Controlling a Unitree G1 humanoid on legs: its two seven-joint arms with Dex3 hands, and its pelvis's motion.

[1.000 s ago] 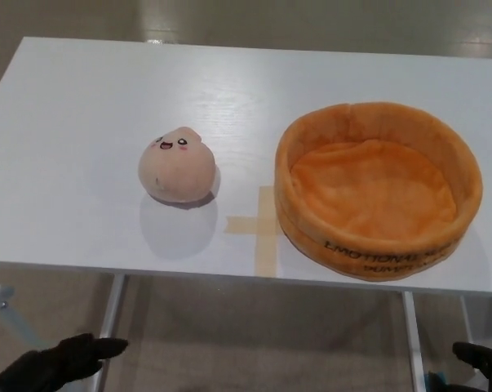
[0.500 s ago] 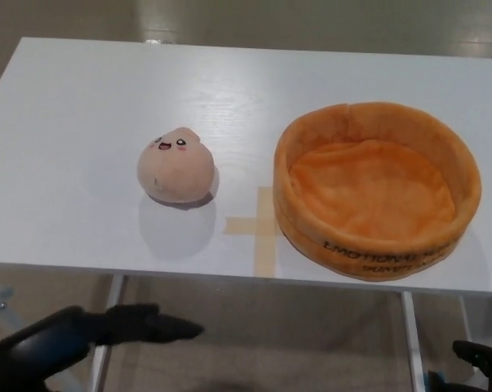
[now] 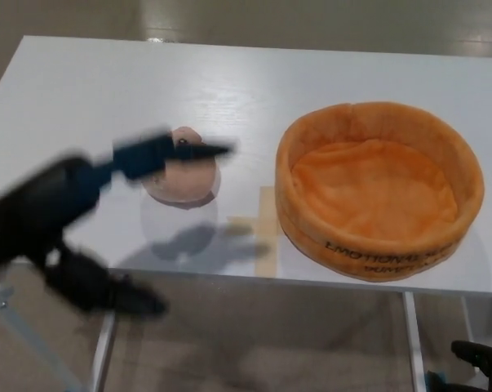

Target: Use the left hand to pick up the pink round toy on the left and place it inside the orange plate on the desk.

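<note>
- The pink round toy [image 3: 183, 174] sat on the white desk [image 3: 90, 106], left of the orange plate [image 3: 379, 189] and well apart from it, with a cross of tan tape [image 3: 260, 224] on the desk between the two.
- The left hand [image 3: 82, 204] hung over the near-left part of the desk, blurred with motion, its fingers [image 3: 184, 150] spread apart with nothing in them, the upper ones reaching across the top of the toy.
- Whether those fingers touched the toy could not be told through the blur.
- The right hand [image 3: 480, 359] showed only as a dark edge at the near-right corner, below the desk; its fingers could not be read.
- The step in hand looked like the reach, so the grasp was not yet made.
- To do it well, the hand would need to slow and settle so the toy sat between thumb and fingers before closing.
- The toy looked soft and rounded, so a grip low around its widest part would likely hold better than a pinch at the top.
- A glancing approach could roll it away to the right.
- The plate's raised wall would call for a clear lift before carrying the toy across.
</note>
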